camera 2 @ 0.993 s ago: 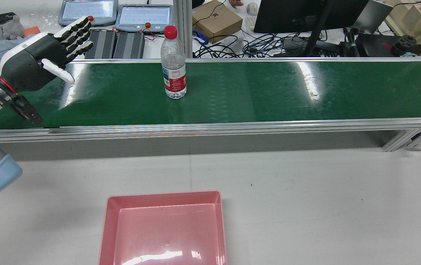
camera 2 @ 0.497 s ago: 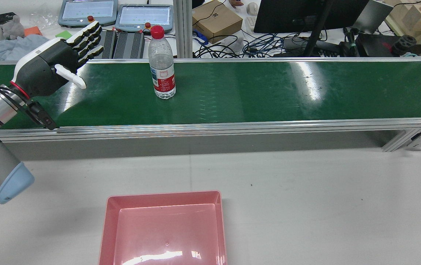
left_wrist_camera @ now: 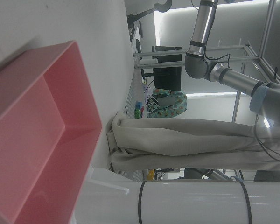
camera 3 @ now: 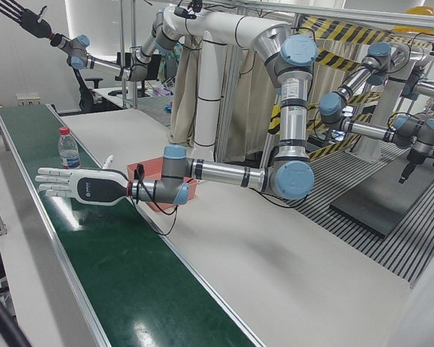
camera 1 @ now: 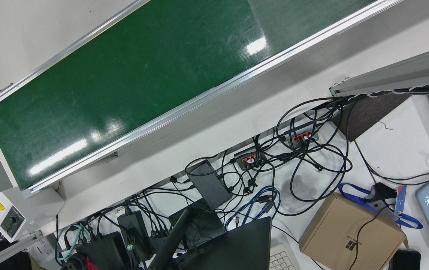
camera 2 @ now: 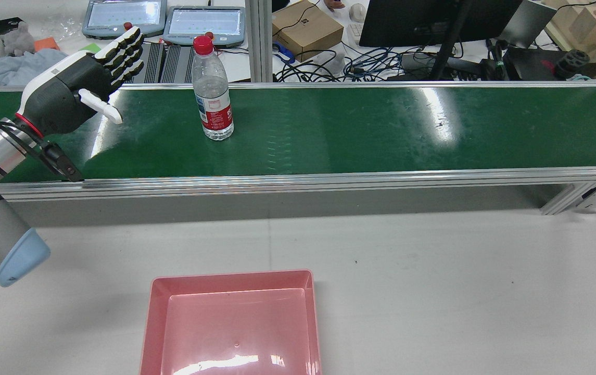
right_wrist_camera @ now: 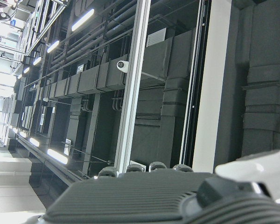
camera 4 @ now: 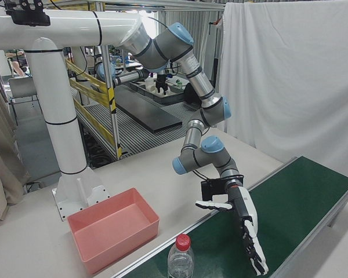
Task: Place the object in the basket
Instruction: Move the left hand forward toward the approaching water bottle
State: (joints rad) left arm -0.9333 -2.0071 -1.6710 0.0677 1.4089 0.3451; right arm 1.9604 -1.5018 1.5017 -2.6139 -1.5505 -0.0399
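The bottle [camera 2: 213, 94] is standing upright on the green belt [camera 2: 360, 127], now further toward the belt's left end than half a second ago. The left hand [camera 2: 71, 88] is hovering there with fingers [camera 2: 123, 52] spread, holding nothing, bottle near but apart. The left-front view shows the raised right hand [camera 3: 18, 13] spread wide; the basket [camera 2: 232, 325] sits at the table's near edge.

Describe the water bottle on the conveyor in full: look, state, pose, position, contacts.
The water bottle is clear plastic with a red cap and a red-and-white label around its lower half. It stands upright and capped on the green belt, touching nothing else. The open left hand hovers beside it, apart from it.
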